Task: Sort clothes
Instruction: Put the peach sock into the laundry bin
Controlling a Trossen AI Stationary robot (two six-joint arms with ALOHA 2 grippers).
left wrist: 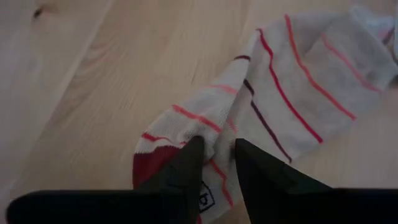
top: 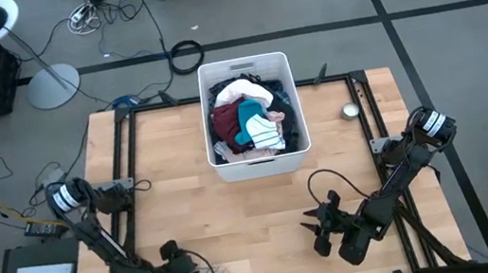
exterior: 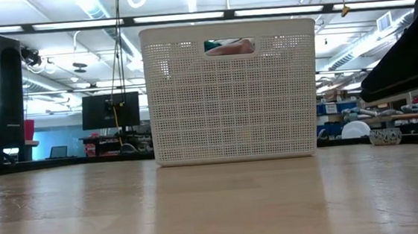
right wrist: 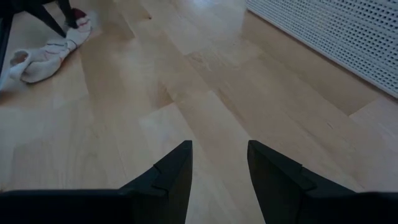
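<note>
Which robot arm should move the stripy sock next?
Probably the left. Its claw is already closing on the striped sock lying on the table. The right claw is open over bare wood, away from the sock.

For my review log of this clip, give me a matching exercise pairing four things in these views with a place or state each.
Things:
1. striped sock
2. left gripper
3. right gripper
4. basket

States:
A. jaws open above bare wood
B. holds the piled clothes
C. lying on the table, with jaws closing around its red-toed end
D. jaws closing on fabric

Pairs: 1-C, 2-D, 3-A, 4-B
</note>
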